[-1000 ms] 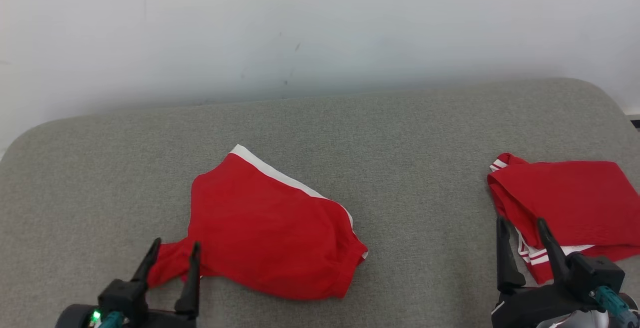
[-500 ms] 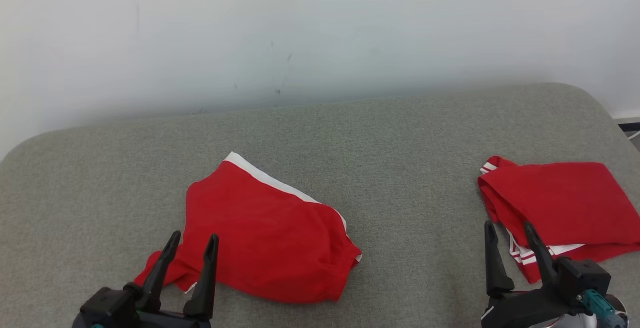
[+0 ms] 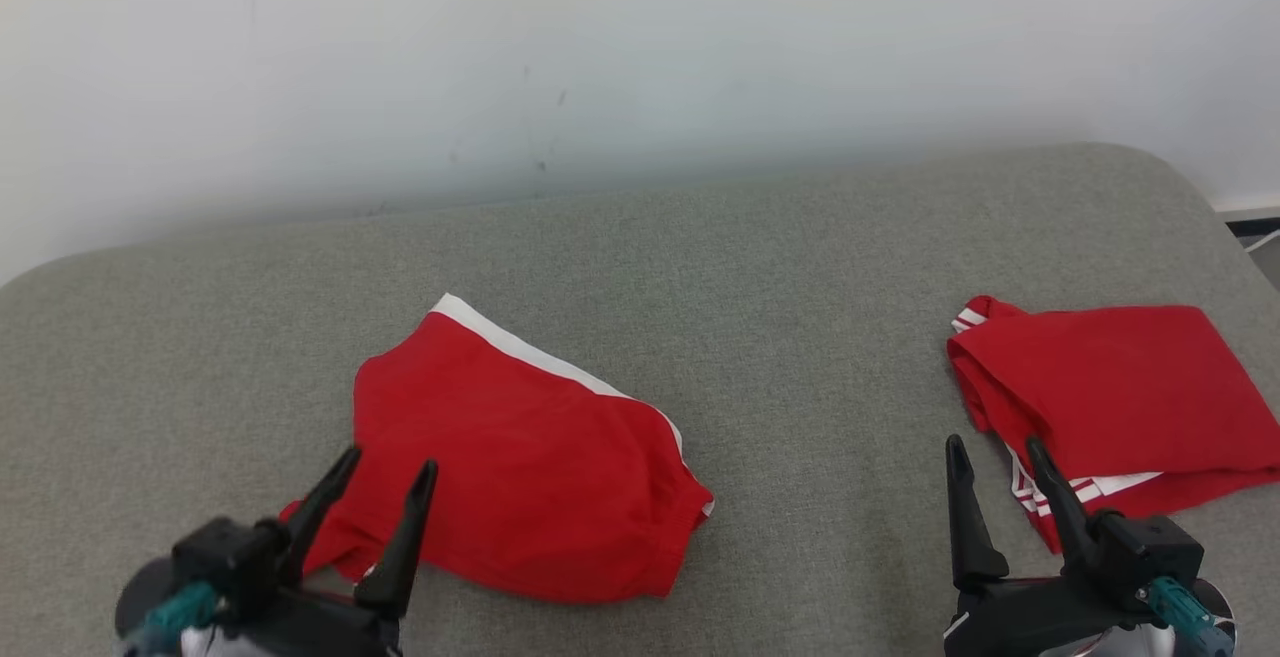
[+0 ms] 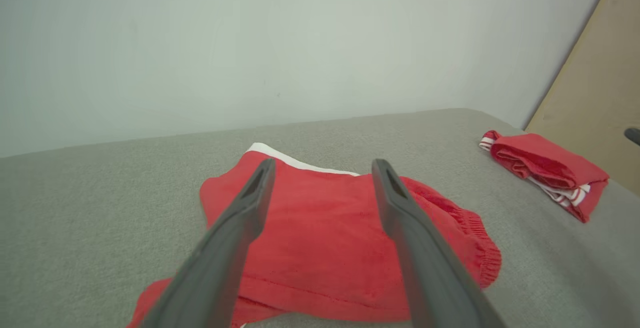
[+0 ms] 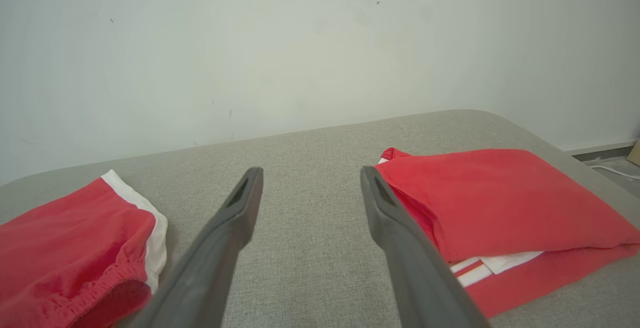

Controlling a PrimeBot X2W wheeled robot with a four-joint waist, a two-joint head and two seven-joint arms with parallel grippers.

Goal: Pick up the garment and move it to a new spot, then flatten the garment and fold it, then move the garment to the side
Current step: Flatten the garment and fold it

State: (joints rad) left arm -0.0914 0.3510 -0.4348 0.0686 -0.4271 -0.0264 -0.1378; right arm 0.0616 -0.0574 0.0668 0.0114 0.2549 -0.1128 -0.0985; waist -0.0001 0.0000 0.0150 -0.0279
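the left pincer [image 3: 389, 459] stands wide, nothing between its two dark fingers, which point away from the robot over the near corner of the garment [image 3: 530, 477]; whether the tips touch the cloth cannot be told. the garment, red with a white band along its far edge, lies loosely spread on the grey cushion [image 3: 800, 267], most of it ahead of the left pincer and off to that pincer's right. a small flap of it trails back under the left finger. in the left wrist view red cloth shows between and beyond both fingers, with a gathered hem on the side toward the right pincer [image 3: 993, 444]. the right pincer is wide too and holds nothing; bare cushion lies between its fingers and ahead of them. well to its left is the garment's gathered end. just to its right, close beside the right finger, lies a folded red cloth [image 3: 1110, 387] with white stripes showing at its near edge. beyond both pincers the cushion ends at a pale wall [image 3: 640, 57].
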